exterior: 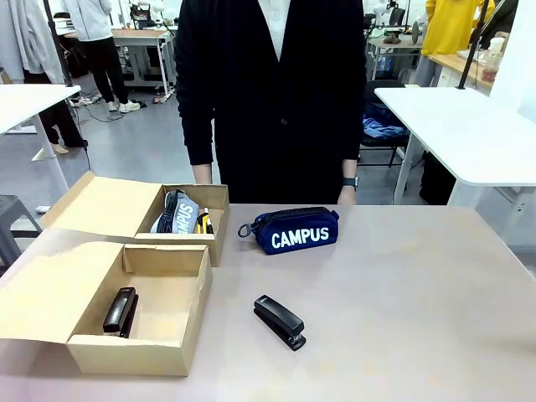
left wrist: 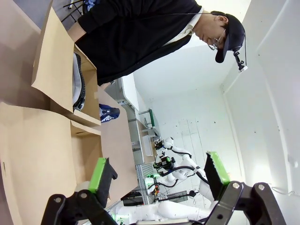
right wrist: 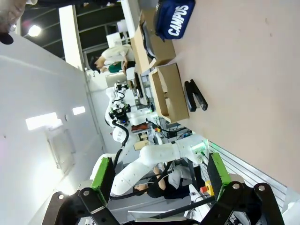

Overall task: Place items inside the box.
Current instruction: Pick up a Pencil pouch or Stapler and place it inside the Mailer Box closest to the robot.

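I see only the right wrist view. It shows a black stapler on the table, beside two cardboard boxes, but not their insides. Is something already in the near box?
Observer: Yes. In the front view a second black stapler lies in the near box, towards its left side.
Operator: And what is in the far box?
Observer: A grey pouch with white letters lies in the far box. A small yellow thing is beside it, too small to name.
Operator: Does the left gripper hold anything?
Observer: No. In its own wrist view the left gripper is open, with nothing between its fingers.
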Robot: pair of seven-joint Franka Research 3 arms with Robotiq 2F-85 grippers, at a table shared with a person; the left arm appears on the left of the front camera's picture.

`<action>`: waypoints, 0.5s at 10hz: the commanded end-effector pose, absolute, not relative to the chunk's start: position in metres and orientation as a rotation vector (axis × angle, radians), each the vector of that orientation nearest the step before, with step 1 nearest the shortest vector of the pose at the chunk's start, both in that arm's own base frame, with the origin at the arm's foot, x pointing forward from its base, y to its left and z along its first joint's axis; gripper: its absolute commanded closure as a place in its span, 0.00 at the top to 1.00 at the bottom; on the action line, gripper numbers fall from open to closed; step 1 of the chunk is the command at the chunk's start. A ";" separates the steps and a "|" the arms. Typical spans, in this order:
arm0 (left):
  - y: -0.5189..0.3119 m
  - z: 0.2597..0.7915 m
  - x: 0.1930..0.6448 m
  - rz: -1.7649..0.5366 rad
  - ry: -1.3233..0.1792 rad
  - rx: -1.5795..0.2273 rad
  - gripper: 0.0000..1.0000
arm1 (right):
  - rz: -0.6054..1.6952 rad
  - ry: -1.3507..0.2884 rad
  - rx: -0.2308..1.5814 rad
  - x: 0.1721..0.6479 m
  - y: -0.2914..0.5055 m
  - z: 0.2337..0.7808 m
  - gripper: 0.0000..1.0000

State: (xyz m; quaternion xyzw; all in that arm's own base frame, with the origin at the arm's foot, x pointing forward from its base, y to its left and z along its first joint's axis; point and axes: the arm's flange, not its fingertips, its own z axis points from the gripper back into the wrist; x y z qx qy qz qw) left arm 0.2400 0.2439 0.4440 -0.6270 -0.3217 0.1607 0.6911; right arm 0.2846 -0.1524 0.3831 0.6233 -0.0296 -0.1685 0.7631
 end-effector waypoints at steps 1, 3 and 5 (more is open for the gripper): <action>0.243 0.446 0.240 0.345 -0.739 -1.412 1.00 | -0.248 -0.095 1.256 0.300 -0.125 0.393 1.00; 0.243 0.446 0.240 0.345 -0.739 -1.412 1.00 | 0.031 -0.171 0.989 0.336 -0.050 0.406 1.00; 0.243 0.446 0.240 0.345 -0.739 -1.412 1.00 | 0.215 -0.385 0.747 0.366 0.029 0.400 1.00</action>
